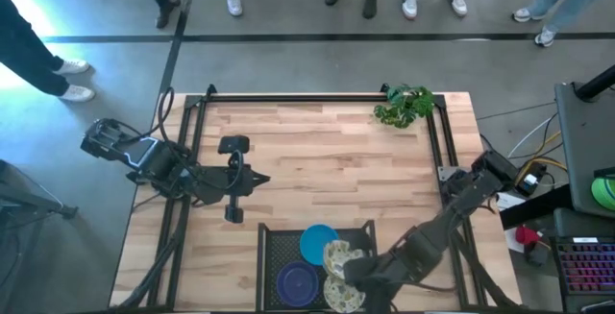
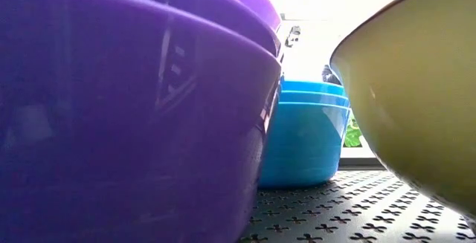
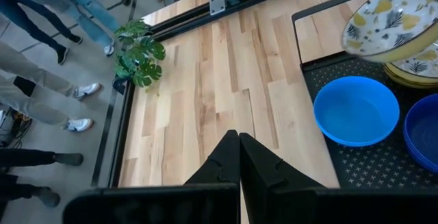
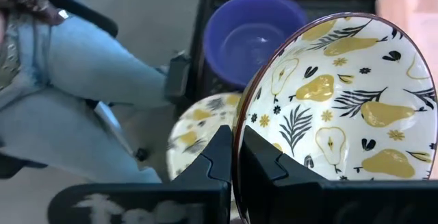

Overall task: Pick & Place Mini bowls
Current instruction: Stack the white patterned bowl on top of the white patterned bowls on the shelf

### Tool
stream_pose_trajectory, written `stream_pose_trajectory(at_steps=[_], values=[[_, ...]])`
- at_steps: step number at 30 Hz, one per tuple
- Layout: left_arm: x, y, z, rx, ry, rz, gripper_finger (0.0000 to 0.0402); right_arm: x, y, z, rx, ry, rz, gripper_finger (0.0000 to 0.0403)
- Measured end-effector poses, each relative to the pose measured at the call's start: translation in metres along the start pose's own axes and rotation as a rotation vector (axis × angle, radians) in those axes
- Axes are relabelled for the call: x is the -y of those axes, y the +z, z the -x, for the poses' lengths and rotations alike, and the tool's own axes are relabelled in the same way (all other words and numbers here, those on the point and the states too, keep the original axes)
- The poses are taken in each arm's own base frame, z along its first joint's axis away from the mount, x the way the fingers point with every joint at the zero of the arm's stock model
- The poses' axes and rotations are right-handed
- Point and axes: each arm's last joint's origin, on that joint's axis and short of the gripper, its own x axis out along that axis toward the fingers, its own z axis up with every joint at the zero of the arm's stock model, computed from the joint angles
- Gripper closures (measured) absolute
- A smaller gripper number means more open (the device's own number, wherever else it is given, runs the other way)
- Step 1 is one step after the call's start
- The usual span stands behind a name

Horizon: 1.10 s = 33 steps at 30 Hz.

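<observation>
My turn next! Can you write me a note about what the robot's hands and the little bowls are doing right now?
Right end effector: shut on the rim of a pear bowl, held tilted over the tray.
Left end effector: shut, empty, waiting over the table.
In the tray: blue bowl, purple bowls, more pear bowls.
Done: one bowl gripped.
Left: set it down; nothing is out on the table yet.

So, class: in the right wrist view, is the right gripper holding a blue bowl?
No: the right gripper is shut on the rim of a cream pear-patterned bowl, not a blue one.
</observation>
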Motion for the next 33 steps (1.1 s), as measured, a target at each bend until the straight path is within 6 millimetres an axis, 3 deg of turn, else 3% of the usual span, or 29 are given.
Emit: stream_pose_trajectory(at_steps=[6, 14, 22, 33], values=[[0.000, 0.000, 0.000, 0.000, 0.000, 0.000, 0.0402, -0.016, -0.011, 0.002, -0.015, 0.030, -0.006, 0.0394], [0.001, 0.000, 0.000, 0.002, -0.018, 0.001, 0.0402, -0.019, -0.013, 0.003, -0.007, 0.027, 0.015, 0.0394], [0.001, 0.000, 0.000, 0.002, -0.022, 0.001, 0.0402, -0.023, -0.018, -0.023, -0.031, 0.019, 0.044, 0.0394], [0.001, 0.000, 0.000, 0.002, -0.023, 0.000, 0.0402, -0.026, -0.021, -0.035, -0.036, 0.010, 0.011, 0.0394]])
